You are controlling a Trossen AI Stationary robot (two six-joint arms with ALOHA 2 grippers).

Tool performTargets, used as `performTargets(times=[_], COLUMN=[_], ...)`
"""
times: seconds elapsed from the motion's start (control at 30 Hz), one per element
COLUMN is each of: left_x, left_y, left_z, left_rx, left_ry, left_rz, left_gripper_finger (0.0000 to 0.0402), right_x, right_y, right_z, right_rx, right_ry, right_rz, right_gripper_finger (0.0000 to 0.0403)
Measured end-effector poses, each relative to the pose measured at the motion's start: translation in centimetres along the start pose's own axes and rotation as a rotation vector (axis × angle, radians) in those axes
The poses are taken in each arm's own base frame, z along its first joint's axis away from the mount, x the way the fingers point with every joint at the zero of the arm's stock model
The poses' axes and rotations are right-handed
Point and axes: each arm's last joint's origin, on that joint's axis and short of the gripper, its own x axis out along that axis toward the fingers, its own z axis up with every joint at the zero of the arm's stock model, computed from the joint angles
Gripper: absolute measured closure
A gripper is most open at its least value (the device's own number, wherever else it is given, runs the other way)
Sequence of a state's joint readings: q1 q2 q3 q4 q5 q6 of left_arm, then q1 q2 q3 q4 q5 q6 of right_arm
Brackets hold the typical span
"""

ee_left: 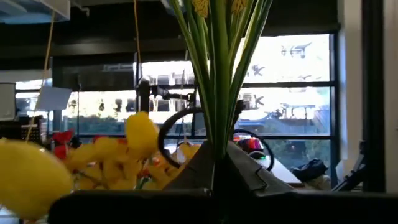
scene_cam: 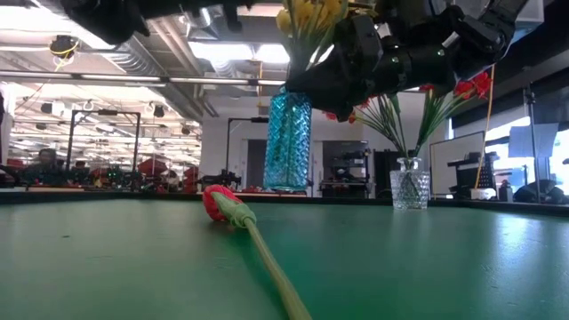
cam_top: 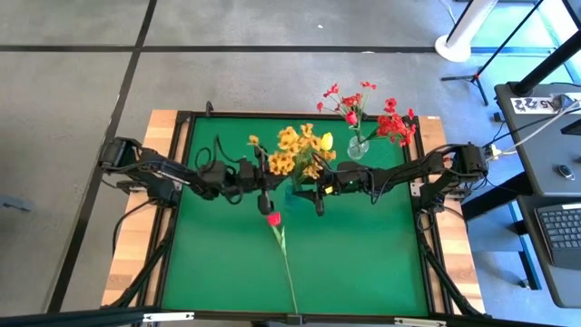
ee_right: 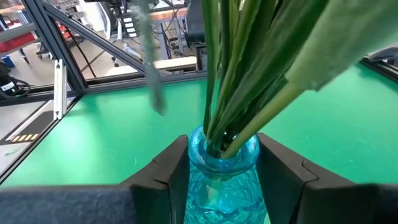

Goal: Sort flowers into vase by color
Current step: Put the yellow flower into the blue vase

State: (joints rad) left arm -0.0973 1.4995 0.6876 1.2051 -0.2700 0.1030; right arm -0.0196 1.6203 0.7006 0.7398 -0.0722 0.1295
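A blue glass vase (cam_top: pixel 292 193) (scene_cam: pixel 287 142) is held in the air over mid-table and holds yellow tulips and yellow-orange blossom clusters (cam_top: pixel 295 150). A clear glass vase (cam_top: pixel 357 145) (scene_cam: pixel 410 188) toward the far right holds red flowers (cam_top: pixel 392 125). One red tulip (cam_top: pixel 273 218) (scene_cam: pixel 218 203) lies flat on the mat, its stem (cam_top: pixel 287 268) running toward the near edge. My right gripper (cam_top: pixel 307 193) (ee_right: pixel 224 180) is at the blue vase's neck. My left gripper (cam_top: pixel 264 193) (ee_left: pixel 217 171) is just left of the vase, shut on green stems. My left gripper pinches a bundle of green stems and leaves (ee_left: pixel 219 134) between its two fingers (ee_left: pixel 189 171). The stems rise upright from the fingers toward yellow blossoms. The stems belong to yellow flowers. My right gripper has one finger (ee_right: pixel 165 180) on each side of the blue vase's neck (ee_right: pixel 222 158), coming level from the table's right. The vase is held upright above the mat.
A green mat (cam_top: pixel 363 254) inside a black frame covers the table, with open room on its near half around the lying tulip. The clear vase stands close behind my right arm (cam_top: pixel 399 173). Tripod legs and a desk with a laptop (cam_top: pixel 554 227) are off to the right.
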Motion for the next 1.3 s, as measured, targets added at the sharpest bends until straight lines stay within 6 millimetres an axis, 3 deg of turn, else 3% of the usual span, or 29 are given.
performTargets(times=[0.17,0.3,1.07,1.3], left_x=[-0.7,-0.9,-0.5,-0.5], left_y=[-1.3,-1.7,-0.1,0.5], left_z=[1.0,1.0,0.4,-1.2], left_rx=[0.049,0.111,0.094,0.010], left_ry=[0.020,0.070,0.105,0.238], left_rz=[-0.019,0.064,0.083,0.052], left_gripper_finger=[0.0395,0.0395,0.0395,0.0395], right_x=[0.0,0.0,0.0,0.0], right_y=[0.0,0.0,0.3,0.3], right_z=[0.0,0.0,0.7,0.8], right_rx=[0.000,0.000,0.019,0.014], right_ry=[0.000,-0.004,-0.065,-0.078], right_rz=[-0.009,-0.009,0.063,0.064], right_gripper_finger=[0.0253,0.0253,0.0253,0.0253])
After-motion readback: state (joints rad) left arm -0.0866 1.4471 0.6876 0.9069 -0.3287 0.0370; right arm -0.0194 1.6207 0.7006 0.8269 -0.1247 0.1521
